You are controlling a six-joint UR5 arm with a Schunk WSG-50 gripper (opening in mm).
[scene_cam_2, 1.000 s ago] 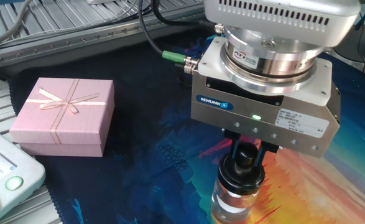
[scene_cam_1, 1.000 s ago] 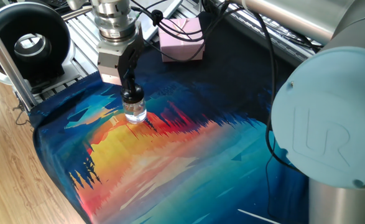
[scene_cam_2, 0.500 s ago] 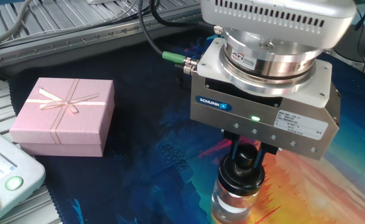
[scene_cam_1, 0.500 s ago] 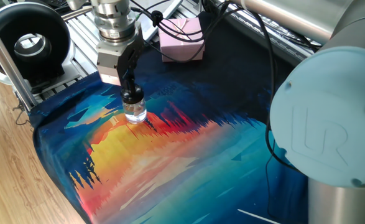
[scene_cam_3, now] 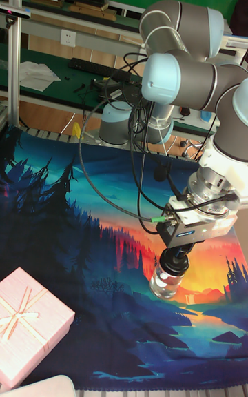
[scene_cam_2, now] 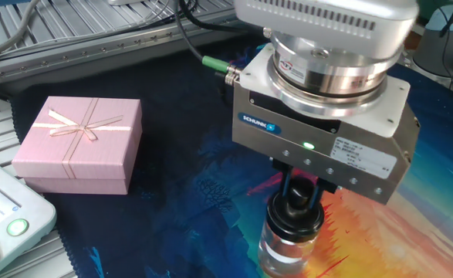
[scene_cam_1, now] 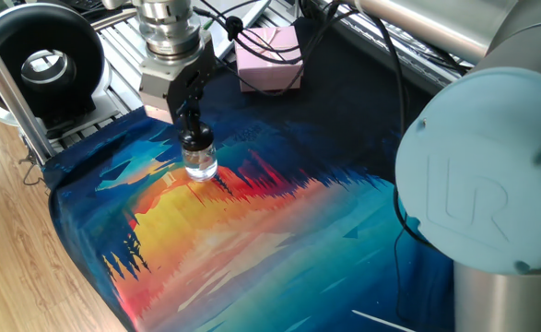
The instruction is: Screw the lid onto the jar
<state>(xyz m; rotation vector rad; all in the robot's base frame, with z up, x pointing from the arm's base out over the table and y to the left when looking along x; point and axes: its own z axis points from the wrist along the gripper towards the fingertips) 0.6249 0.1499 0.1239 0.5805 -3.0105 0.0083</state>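
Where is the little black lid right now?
The lid sits on top of the jar on the colourful mat, gripped by the tool, to the right of the pink box in that view.

The arm (scene_cam_3: 186, 59) was built of silver-grey tubes joined by rounded pale blue caps, one cap embossed with a UR logo. Black cables looped along it down toward the gripper (scene_cam_2: 299, 202). Above the dark fingers (scene_cam_2: 286, 185) sat a boxy grey housing bearing a blue label, a lit green lamp and a row of screws. A polished steel flange topped it, a green-tipped connector beside.
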